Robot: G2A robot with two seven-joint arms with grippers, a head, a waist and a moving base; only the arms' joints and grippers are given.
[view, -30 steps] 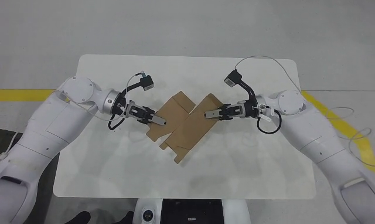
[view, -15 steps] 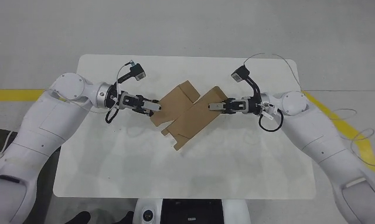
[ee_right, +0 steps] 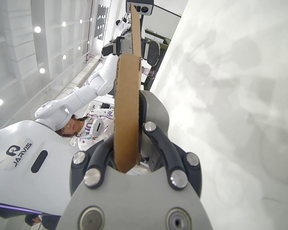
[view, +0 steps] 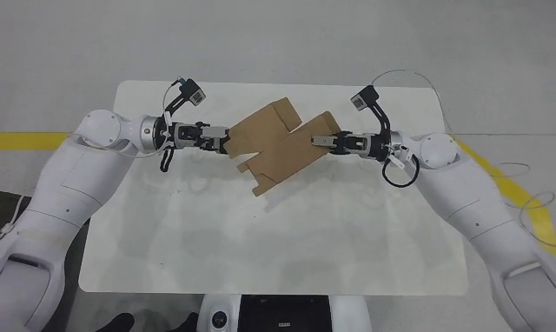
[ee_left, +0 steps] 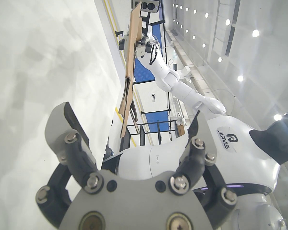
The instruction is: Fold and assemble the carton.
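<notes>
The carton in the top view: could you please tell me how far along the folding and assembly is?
Done: the right gripper is shut on one edge of the carton, so it is picked up and gripped. In hand: the left gripper, open, sits near the opposite edge, not yet clamped. Left: nearly everything; the carton is an essentially flat sheet, with no walls raised and no box formed.
</notes>
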